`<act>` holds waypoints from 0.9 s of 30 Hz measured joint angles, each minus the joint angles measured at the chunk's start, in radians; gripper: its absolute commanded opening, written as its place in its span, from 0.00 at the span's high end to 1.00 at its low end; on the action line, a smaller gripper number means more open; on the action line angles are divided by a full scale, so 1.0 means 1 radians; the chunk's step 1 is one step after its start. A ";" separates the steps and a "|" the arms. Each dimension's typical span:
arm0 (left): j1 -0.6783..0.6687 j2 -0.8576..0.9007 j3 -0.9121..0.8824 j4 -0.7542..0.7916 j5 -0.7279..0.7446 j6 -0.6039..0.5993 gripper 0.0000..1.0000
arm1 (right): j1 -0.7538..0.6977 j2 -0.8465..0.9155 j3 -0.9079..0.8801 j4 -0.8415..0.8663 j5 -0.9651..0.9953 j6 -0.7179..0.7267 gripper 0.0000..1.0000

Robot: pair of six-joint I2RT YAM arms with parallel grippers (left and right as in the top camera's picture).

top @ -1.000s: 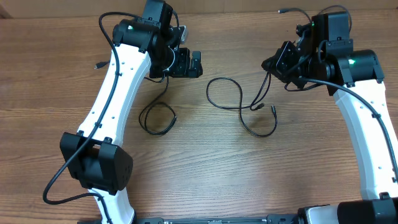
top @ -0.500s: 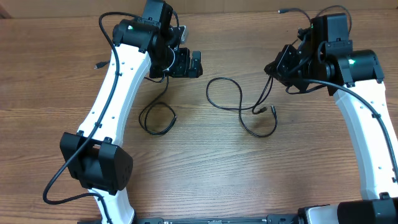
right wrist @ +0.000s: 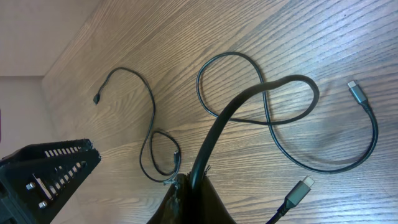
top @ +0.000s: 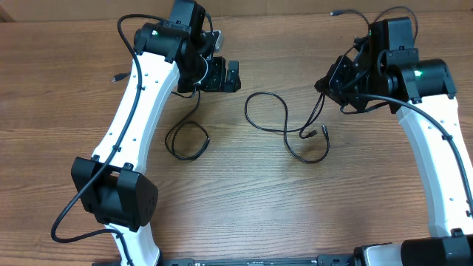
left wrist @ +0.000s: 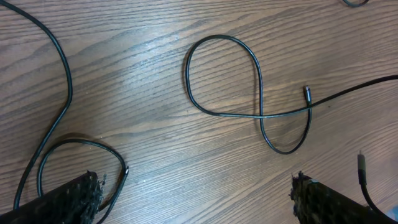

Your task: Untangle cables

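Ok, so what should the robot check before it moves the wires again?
1. Right gripper shut on the middle cable: ok.
2. Left gripper open and holding nothing: ok.
3. Middle cable lying straight, no crossings: not ok, it crosses itself in a loop.
4. Small looped cable lying apart from the middle cable: ok.
5. Grip firm enough for a pull: cannot tell.
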 measured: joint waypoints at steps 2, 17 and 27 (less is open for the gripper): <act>0.000 0.000 0.000 0.000 0.000 0.000 0.00 | 0.000 0.000 0.000 0.001 0.000 -0.001 0.96; 0.000 0.000 0.000 0.000 0.000 0.000 0.01 | 0.000 0.000 0.000 0.019 -0.006 0.000 0.96; 0.000 0.000 0.000 0.000 0.000 0.000 0.01 | 0.000 0.000 0.000 0.049 -0.007 0.000 0.96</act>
